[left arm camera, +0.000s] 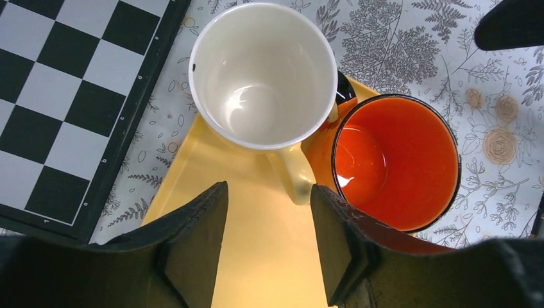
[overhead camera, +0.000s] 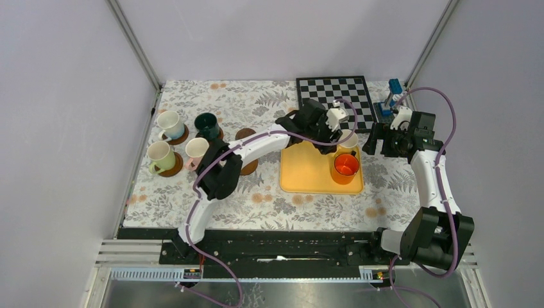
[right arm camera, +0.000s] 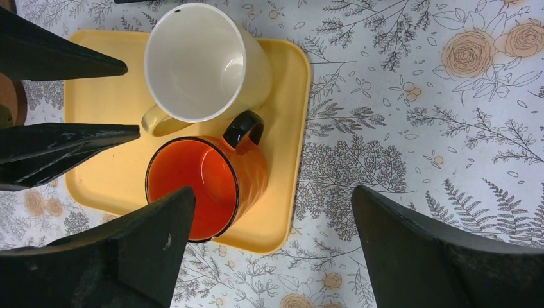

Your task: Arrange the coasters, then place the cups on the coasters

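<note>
Two cups stand on the yellow tray (overhead camera: 308, 176): a cream-yellow cup (left arm camera: 263, 74) and an orange cup (left arm camera: 398, 160) with a black handle. My left gripper (left arm camera: 268, 191) hovers over the tray, open. The cream cup's handle (left arm camera: 294, 179) reaches in between the fingertips, close against the right one. My right gripper (right arm camera: 272, 191) hangs wide open at the tray's right edge beside the orange cup (right arm camera: 202, 183), holding nothing. At the left, four cups sit on coasters: white-blue (overhead camera: 170, 122), dark green (overhead camera: 206, 125), light green (overhead camera: 159, 156) and pink (overhead camera: 195, 151). One bare coaster (overhead camera: 245, 134) lies beyond my left arm, which partly hides another coaster (overhead camera: 249, 168).
A black-and-white chessboard (overhead camera: 335, 96) lies just behind the tray. A small blue object (overhead camera: 392, 96) stands at the back right. The floral tablecloth (overhead camera: 269, 199) covers the table, with frame posts at the back corners.
</note>
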### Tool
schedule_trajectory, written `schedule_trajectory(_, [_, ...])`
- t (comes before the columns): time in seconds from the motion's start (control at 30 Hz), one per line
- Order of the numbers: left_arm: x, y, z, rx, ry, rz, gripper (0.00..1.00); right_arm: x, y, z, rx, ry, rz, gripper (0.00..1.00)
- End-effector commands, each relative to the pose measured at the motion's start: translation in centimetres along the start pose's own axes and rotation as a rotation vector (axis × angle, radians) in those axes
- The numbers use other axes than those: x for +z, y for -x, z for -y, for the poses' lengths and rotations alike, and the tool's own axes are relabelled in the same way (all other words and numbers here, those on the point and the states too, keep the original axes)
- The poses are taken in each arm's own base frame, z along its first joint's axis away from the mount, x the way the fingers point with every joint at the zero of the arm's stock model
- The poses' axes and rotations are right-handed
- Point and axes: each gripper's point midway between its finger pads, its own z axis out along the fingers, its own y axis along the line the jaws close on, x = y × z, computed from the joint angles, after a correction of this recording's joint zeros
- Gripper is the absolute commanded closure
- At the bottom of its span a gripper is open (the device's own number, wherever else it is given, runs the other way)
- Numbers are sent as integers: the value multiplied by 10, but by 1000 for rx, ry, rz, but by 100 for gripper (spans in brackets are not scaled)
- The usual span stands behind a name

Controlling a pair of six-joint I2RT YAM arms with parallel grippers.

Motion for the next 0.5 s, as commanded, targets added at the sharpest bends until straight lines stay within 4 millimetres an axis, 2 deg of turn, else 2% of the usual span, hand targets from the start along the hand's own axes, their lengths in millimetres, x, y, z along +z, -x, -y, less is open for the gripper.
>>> schedule_trajectory(0.0, [3, 32, -1, 26, 21, 87, 46, -7, 15, 3, -14, -30, 61, 2])
schedule_trajectory(0.23, [10, 25, 3, 6, -10, 73, 47, -6, 12, 4, -19, -31, 53, 2])
schedule_trajectory(0.47, [5, 37, 15, -26, -57, 106, 46, -4, 10, 3, -20, -18, 47, 2])
